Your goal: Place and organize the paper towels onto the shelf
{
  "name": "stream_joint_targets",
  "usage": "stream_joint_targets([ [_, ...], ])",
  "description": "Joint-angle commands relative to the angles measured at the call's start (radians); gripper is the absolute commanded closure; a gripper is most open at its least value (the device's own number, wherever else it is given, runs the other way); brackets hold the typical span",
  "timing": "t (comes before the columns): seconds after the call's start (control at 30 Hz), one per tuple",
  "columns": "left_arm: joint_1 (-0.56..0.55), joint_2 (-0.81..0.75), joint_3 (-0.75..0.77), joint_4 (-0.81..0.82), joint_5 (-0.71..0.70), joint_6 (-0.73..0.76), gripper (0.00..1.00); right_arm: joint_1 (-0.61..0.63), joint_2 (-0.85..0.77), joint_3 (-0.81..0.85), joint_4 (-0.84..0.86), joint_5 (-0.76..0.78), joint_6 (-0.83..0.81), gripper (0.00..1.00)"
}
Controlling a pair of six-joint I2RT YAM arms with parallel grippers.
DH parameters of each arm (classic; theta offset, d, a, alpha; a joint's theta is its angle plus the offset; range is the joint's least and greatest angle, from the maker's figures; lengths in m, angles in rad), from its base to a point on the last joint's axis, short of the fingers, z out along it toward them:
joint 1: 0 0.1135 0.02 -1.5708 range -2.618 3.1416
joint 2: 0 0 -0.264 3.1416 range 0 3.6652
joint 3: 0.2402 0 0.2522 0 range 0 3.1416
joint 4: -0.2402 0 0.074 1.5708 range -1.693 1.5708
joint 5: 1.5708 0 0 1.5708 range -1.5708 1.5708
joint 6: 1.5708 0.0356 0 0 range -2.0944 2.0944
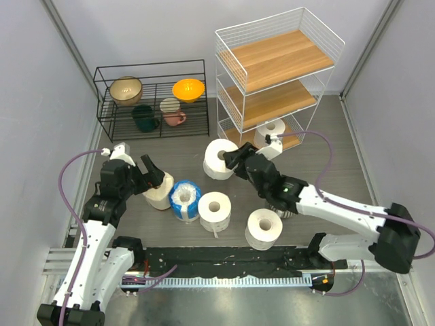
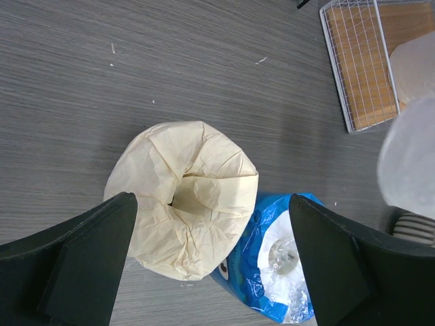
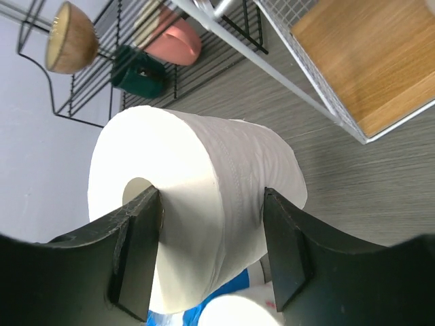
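1. Shelf (image 1: 275, 75): standing at the table's far right. A shelved roll (image 1: 272, 129) is sitting on the bottom board, and the two upper boards are lying bare.
2. Held white roll (image 3: 204, 183): hanging just beside the shelf's lower left corner. It is probably best kept level while going in through the front, and set down beside the shelved roll, not on it.
3. Cream roll (image 2: 183, 217) and blue-wrapped roll (image 2: 272, 272): standing side by side on the table, apparently touching.
4. Right gripper (image 3: 209, 204): clamping the held white roll's wall, one finger inside the core and one outside. Soft paper may be slipping, so a steady pinch seems wise.
5. Left gripper (image 2: 212, 204): hovering spread wide above the cream roll, gripping nothing.
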Motion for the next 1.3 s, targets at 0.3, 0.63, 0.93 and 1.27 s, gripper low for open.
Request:
stream_joint_targets([
  [0.3,-0.004,-0.002,-0.002,0.024,0.015,0.008,0.0,-0.007,-0.508,-0.062,-0.427,0.221,0.016,0.67],
  [0.63,-0.002,0.008,-0.002,0.024,0.016,0.008,0.0,-0.139,-0.417,-0.087,-0.441,0.2,0.025,0.67],
  [0.93,-0.004,0.01,-0.002,0.025,0.015,0.008,0.0,-0.322,-0.375,-0.139,-0.299,0.058,-0.017,0.66],
  [1.27,-0.005,0.01,-0.002,0.024,0.018,0.008,0.0,-0.38,-0.209,-0.132,-0.118,-0.051,-0.017,0.66],
])
